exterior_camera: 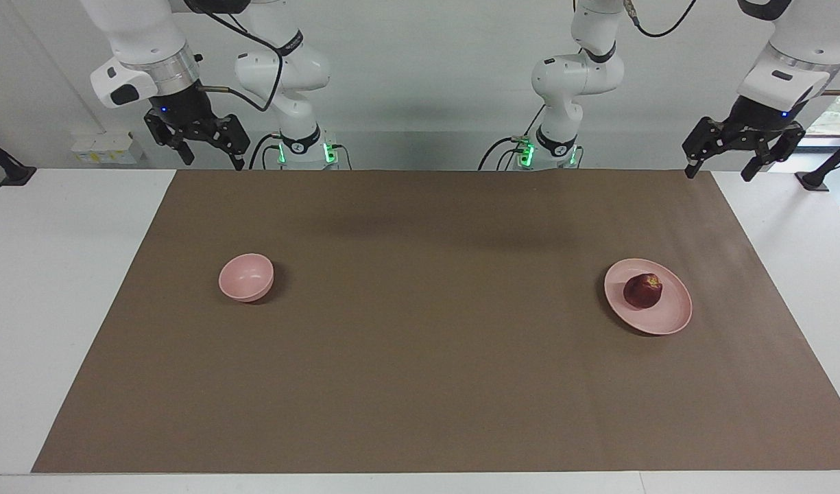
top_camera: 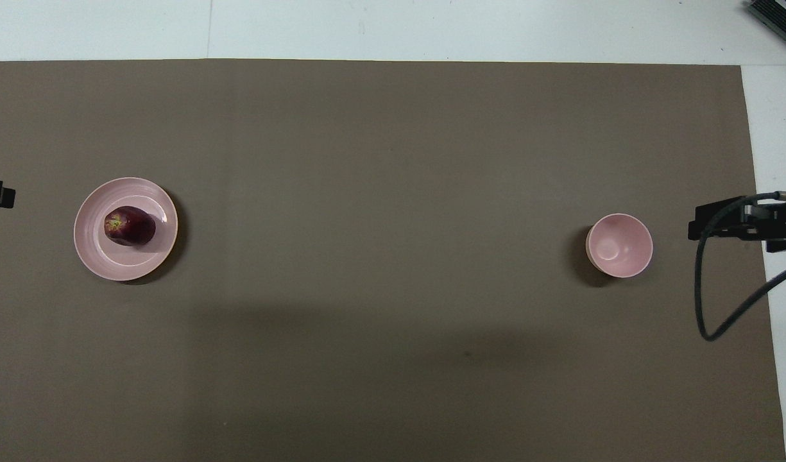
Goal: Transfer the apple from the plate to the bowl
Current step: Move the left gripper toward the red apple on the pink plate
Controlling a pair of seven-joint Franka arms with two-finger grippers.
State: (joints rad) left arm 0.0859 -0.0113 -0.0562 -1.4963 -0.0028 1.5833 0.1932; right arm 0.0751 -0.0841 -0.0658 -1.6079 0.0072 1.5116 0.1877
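A brown mat (exterior_camera: 420, 322) covers most of the white counter (exterior_camera: 63, 274), leaving bare white strips along both ends and the edges. A dark object (top_camera: 777, 16) sits at one corner of the counter.

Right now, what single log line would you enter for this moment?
apple: on plate | bowl: empty, toward right arm's end | left hand: open, raised, holding nothing | right hand: open, raised, waiting
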